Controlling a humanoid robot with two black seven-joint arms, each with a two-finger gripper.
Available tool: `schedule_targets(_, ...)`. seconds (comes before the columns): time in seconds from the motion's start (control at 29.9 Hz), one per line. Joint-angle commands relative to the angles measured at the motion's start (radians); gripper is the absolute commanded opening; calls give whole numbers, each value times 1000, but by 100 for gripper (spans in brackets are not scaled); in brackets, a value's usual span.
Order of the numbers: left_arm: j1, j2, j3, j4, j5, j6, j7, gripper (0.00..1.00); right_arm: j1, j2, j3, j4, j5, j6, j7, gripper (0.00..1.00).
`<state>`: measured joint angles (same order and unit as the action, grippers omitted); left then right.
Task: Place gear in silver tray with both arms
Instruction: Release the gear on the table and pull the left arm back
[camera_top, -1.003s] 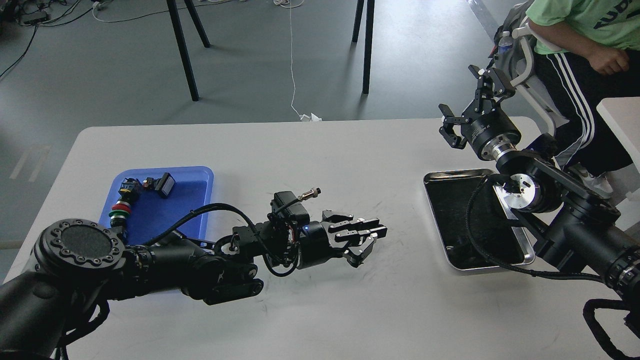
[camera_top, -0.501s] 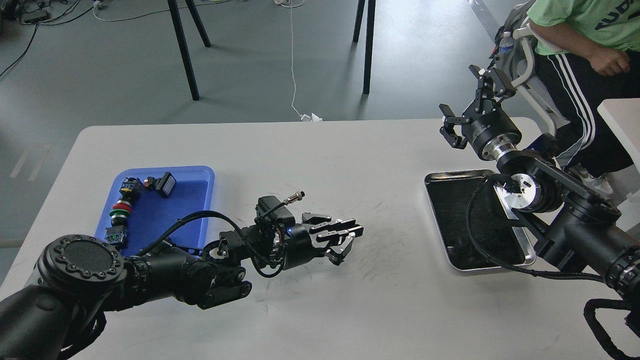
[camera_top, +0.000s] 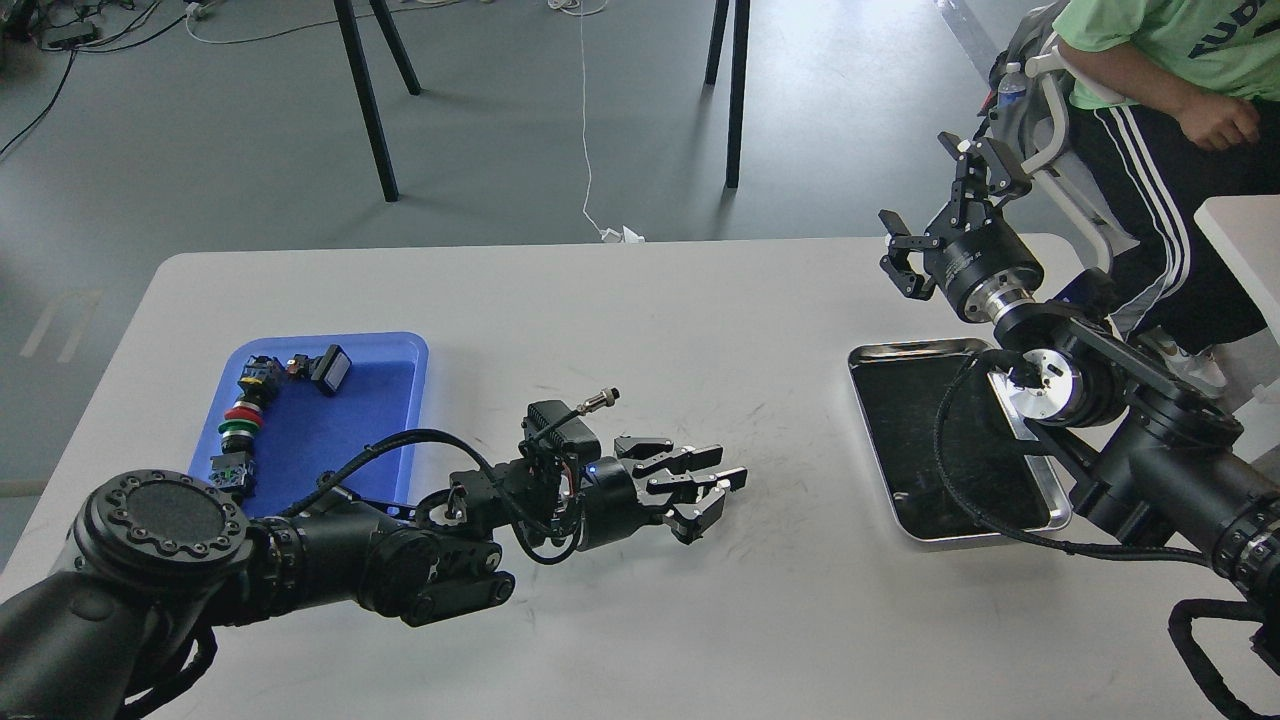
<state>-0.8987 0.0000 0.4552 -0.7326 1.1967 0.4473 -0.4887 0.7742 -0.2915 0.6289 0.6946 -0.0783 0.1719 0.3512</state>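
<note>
No gear shows clearly in the head view. The silver tray (camera_top: 1040, 510) lies at the table's right, its dark bottom partly hidden by my right arm. My left gripper (camera_top: 712, 498) hovers low over the middle of the table, well left of the tray. Its fingers (camera_top: 690, 463) stand a little apart with nothing seen between them. My right gripper (camera_top: 940, 205) is raised above the tray's far edge, fingers spread wide and empty.
A blue plastic tray (camera_top: 400, 400) at the table's left holds several small parts, among them a red and green stack (camera_top: 238, 420) and a black block (camera_top: 330, 368). A seated person (camera_top: 1170, 110) is at the far right. Table legs stand on the floor behind.
My left gripper drew back to the left over the table, then shifted slightly right again. The right arm has stayed nearly still.
</note>
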Motion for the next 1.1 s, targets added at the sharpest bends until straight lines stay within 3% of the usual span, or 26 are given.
schedule_targets(0.0,-3,0,-35,-25,-5,-27,0,59,-1,0,0,-4,0,0,0,99)
schedule_targets(0.1,-6,0,-79,-39,-35,-59,0,78,-4,0,-3,-6,-1,0,0,99)
schedule_targets(0.27,-32,9,-153,-89,-123,-59,0,79,0,0,-43,-6,-1,0,0,99)
schedule_targets(0.67,-72,311,-381,-142,-336,-107,0,86,5,-20,-99,29,-3,23,0,99)
schedule_targets(0.94,-39,449,-584,-142,-517,-140,0,90,106,-95,-365,117,-49,51,0,99)
schedule_targets(1.07,-6,491,-615,-142,-572,-140,0,92,174,-141,-471,132,-98,51,0,99)
